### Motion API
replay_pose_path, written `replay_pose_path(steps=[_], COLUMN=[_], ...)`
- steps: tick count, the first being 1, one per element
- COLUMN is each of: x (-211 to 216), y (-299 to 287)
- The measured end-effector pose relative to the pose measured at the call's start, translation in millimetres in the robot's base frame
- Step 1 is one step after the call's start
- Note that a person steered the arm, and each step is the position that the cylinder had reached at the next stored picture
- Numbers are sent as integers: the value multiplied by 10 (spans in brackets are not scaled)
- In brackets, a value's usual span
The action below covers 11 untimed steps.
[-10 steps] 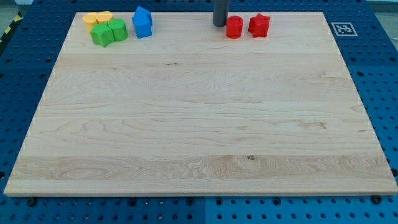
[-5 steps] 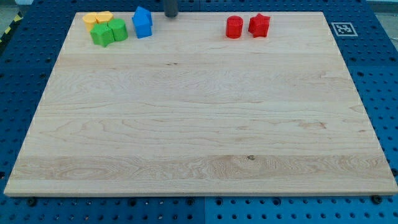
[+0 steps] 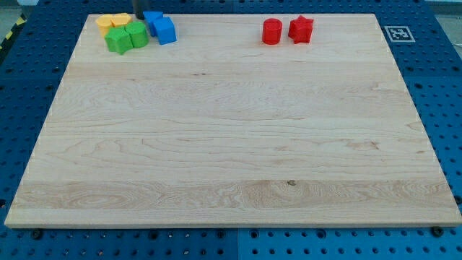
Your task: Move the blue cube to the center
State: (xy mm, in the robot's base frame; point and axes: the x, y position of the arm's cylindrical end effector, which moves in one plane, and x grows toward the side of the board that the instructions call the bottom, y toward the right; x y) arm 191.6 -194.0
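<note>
Up at the view's top left, my tip [image 3: 140, 19] stands on the bench [image 3: 231, 144], a plain dark rod with nothing to open, close or hold. Only its lower stub shows; the rest runs off the top edge.

Blue cube [image 3: 165, 30]: just right of the tip and a little lower. A second blue piece [image 3: 152, 17], shape unclear, lies between them, touching the cube's upper left corner and apparently against the tip.

Green blocks, two: one [image 3: 118, 41] at the left, one [image 3: 137, 34] beside it, touching each other. The right one sits just below the tip.

Yellow blocks, two [image 3: 106, 22] [image 3: 120, 19], side by side above the greens, left of the tip.

Red cylinder [image 3: 272, 32] and red star [image 3: 300, 29]: near each other, well apart to the view's right along the top edge.
</note>
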Motion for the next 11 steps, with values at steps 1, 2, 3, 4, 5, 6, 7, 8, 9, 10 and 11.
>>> replay_pose_path(steps=[1, 2, 3, 4, 5, 6, 7, 8, 9, 10, 11], x=[0, 0, 1, 65, 229, 298, 341, 486, 731, 943, 1299], y=[-135, -105, 36, 164, 196, 332, 527, 742, 895, 1012, 1079])
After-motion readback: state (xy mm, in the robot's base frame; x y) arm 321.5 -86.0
